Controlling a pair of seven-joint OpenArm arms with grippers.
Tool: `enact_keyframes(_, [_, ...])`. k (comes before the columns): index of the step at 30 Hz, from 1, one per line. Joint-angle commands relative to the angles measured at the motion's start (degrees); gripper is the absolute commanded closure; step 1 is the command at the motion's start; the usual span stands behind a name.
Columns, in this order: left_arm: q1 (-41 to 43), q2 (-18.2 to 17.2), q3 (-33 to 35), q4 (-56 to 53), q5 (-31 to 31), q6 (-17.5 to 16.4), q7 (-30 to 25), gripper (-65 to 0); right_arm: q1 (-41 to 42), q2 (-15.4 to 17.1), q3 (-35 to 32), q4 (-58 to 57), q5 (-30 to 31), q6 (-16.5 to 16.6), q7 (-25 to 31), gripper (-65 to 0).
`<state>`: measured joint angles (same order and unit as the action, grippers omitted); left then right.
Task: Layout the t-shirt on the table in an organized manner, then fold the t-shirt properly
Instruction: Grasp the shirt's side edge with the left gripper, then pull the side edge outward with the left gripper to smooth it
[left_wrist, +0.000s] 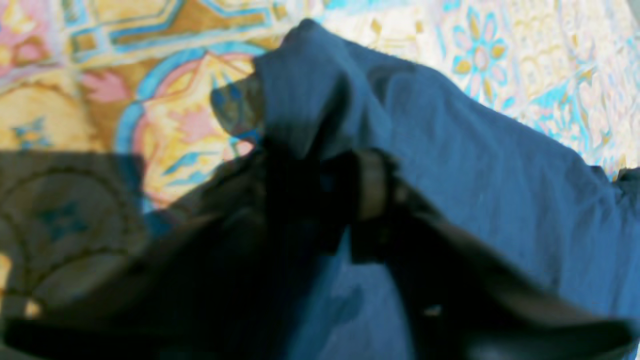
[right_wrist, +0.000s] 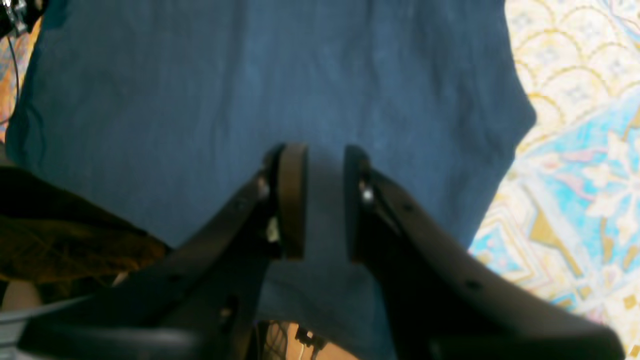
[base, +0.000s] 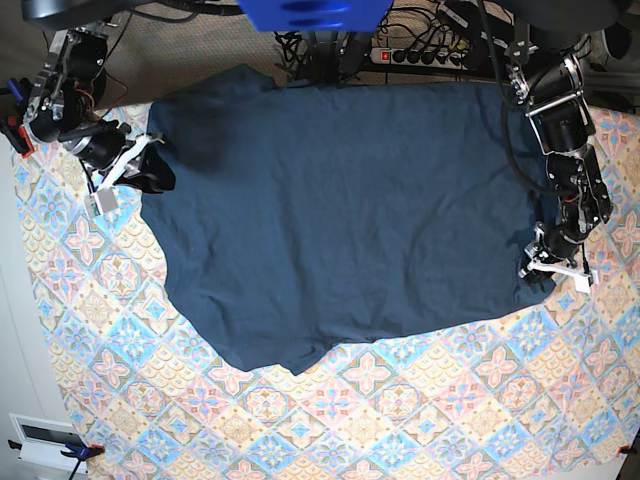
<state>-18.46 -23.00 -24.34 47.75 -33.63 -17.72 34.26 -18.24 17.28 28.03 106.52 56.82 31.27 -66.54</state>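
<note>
A robot lab: power strip (base: 425, 55) and tangled cables (base: 300, 42) behind the table (base: 400, 410).

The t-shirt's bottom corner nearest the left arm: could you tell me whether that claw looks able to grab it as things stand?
Probably yes: the left claw already sits at the t-shirt edge, fabric bunched around its fingers, nothing between them.

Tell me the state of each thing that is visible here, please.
t-shirt: spread mostly flat, one corner bunched up at the left gripper.
table: partly covered by the t-shirt.
left gripper: fingers closing on t-shirt fabric.
right gripper: fingers apart, above the t-shirt.
</note>
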Motion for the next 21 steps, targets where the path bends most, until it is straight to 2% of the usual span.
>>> enact_keyframes(1, [-2.16,-0.34,-0.06,-0.23,0.44,-0.09,-0.46,-5.6,0.17,0.96,0.58,1.13,0.99,0.16,0.83,-12.4])
enact_keyframes(2, [-3.39,-0.25,-0.06,-1.55,0.53,0.18,-1.69,-0.6,0.17,1.05,0.58,1.13,0.99,0.16,0.83,-12.4])
enact_keyframes(3, [-4.79,-0.16,-0.06,-2.96,0.53,0.18,-2.57,0.0,0.17,1.05,0.58,1.13,0.99,0.16,0.83,-12.4])
enact_keyframes(6, [-9.45,-0.16,-0.06,-7.7,1.58,0.18,-4.24,-1.5,0.17,1.05,0.58,1.13,0.99,0.16,0.83,-12.4])
enact_keyframes(16, [-27.48,1.33,-0.06,-23.88,15.12,0.18,-15.67,0.0,0.17,1.05,0.67,1.13,0.99,0.16,1.0,-12.4])
enact_keyframes(21, [-30.38,1.16,-0.06,-25.81,19.43,0.18,-17.07,-0.3,0.17,0.96,0.67,1.13,0.99,0.16,0.83,-12.4])
